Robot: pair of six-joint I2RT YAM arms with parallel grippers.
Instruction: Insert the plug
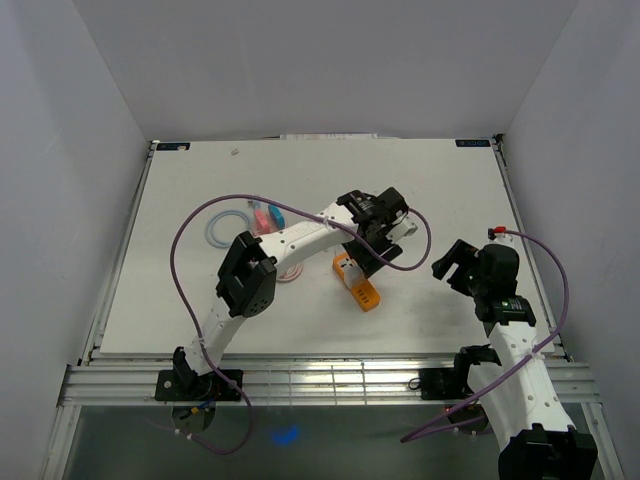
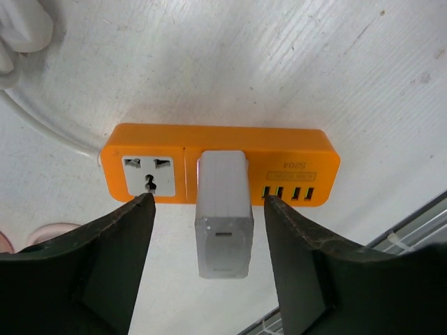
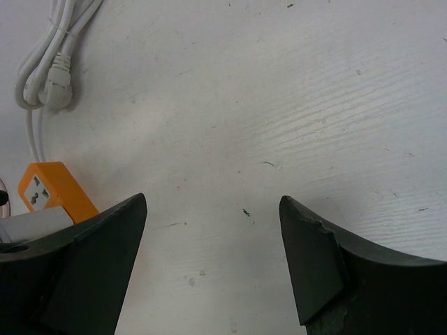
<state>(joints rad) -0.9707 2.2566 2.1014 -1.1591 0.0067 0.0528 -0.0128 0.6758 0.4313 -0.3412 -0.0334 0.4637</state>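
Observation:
An orange power strip (image 2: 300,150) lies on the white table, also in the top view (image 1: 358,285) and at the left edge of the right wrist view (image 3: 52,188). A white plug adapter (image 2: 222,213) stands seated in its middle socket. My left gripper (image 2: 208,209) is open, its fingers either side of the adapter with gaps on both sides, not touching it. In the top view it hovers just above the strip (image 1: 378,240). My right gripper (image 3: 213,209) is open and empty over bare table, to the right of the strip (image 1: 455,262).
A coiled white cord (image 3: 52,66) lies behind the strip. A pale blue ring (image 1: 226,229) and pink and blue items (image 1: 264,217) lie at the left of the table. The table's front edge and metal rail (image 1: 330,375) are near the strip.

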